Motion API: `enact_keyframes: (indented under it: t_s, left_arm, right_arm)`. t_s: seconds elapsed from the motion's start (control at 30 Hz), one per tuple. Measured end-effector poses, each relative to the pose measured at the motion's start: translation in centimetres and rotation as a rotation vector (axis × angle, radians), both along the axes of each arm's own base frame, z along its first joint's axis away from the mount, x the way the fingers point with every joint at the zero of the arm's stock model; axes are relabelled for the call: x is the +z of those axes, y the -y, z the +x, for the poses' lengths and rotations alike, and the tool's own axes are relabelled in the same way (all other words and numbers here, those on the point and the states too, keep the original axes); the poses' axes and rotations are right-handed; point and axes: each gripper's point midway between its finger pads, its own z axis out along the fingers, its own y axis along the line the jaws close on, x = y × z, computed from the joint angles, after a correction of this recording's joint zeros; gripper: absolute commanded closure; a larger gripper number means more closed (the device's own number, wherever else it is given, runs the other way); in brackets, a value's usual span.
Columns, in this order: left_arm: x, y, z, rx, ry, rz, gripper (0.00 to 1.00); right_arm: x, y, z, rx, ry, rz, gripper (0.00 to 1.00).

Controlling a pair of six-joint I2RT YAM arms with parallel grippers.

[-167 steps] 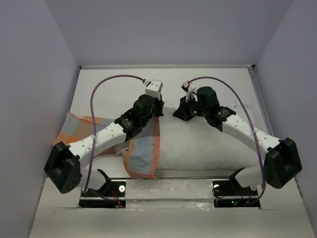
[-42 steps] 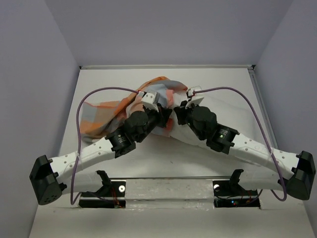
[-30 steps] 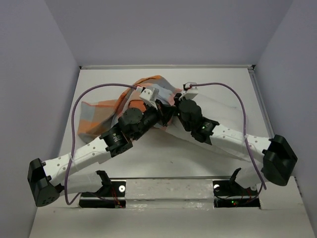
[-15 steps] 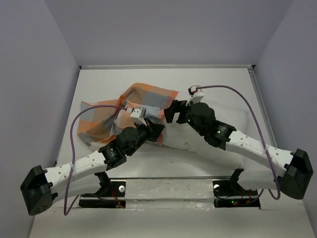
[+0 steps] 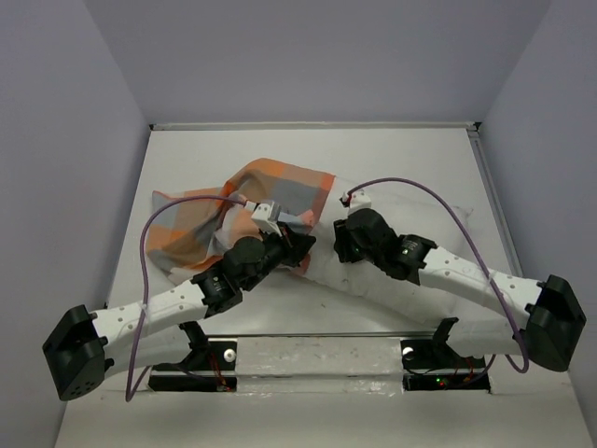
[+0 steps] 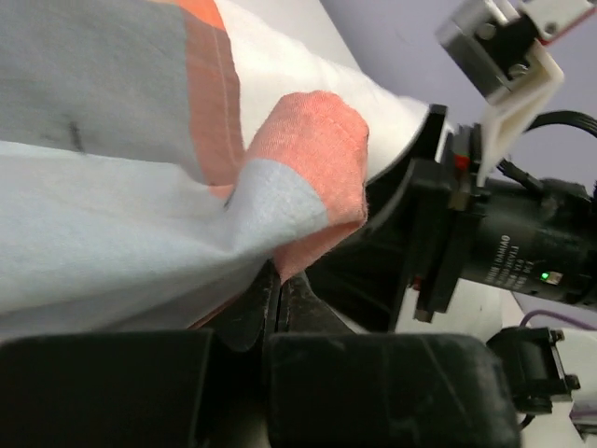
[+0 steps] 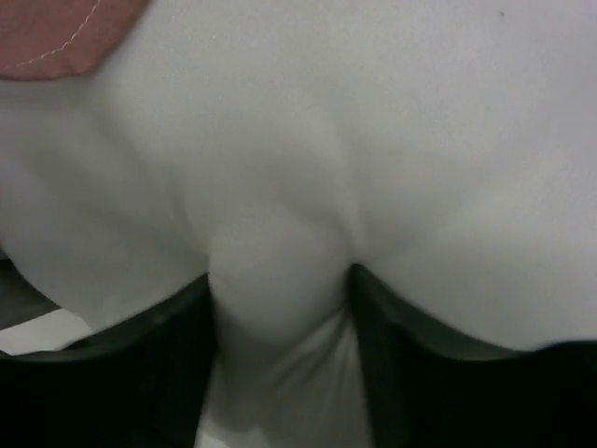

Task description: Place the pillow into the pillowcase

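As seen from overhead and read from the near edge outward, found both arms angled inward, wrists almost meeting over the bedding on the table [image 5: 401, 159].

Found left gripper [image 5: 301, 245] clamped fully closed on the pillowcase [image 5: 270, 191], at its near right edge. Confirmed from left wrist view: left gripper [image 6: 278, 285] with jaws pressed together, pinching the checked cloth just below an orange hem corner [image 6: 308, 140] folded over on itself. Saw plain white pillow [image 6: 280, 79] directly behind that fold, and the right arm's black wrist [image 6: 522, 247] close beside.

Found right gripper [image 5: 340, 248] nose-down on the pillow [image 5: 322, 278], just right of the left one; cannot tell any contact between the two. Confirmed from right wrist view: right gripper [image 7: 280, 317] with jaws partly apart, squeezing a plump fold of pillow [image 7: 326, 140] bulging between both fingers [image 7: 177, 373] and touching each. Noted a scrap of orange hem at upper left of that view.

Placed pillow lying across the table from centre to right, mostly under the right arm, left end tucked beneath the pillowcase. Placed pillowcase farther back and left, rumpled, draped over that left end, remainder spread toward the left. Cannot tell depth of pillow inside the case.
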Motion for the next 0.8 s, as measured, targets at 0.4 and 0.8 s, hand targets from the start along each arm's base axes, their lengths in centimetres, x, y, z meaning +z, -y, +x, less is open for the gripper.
enact_keyframes:
  t_s: [0.4, 0.8]
  left_arm:
    - [3.9, 7.1, -5.1, -0.286, 0.032, -0.027, 1.00]
    - [4.4, 9.1, -7.0, -0.372, 0.049, -0.096, 0.37]
  right_arm:
    - [10.1, -0.2, 3.1, -0.150, 0.291, 0.327, 1.00]
    - [8.0, -1.0, 3.5, -0.214, 0.315, 0.431, 1.00]
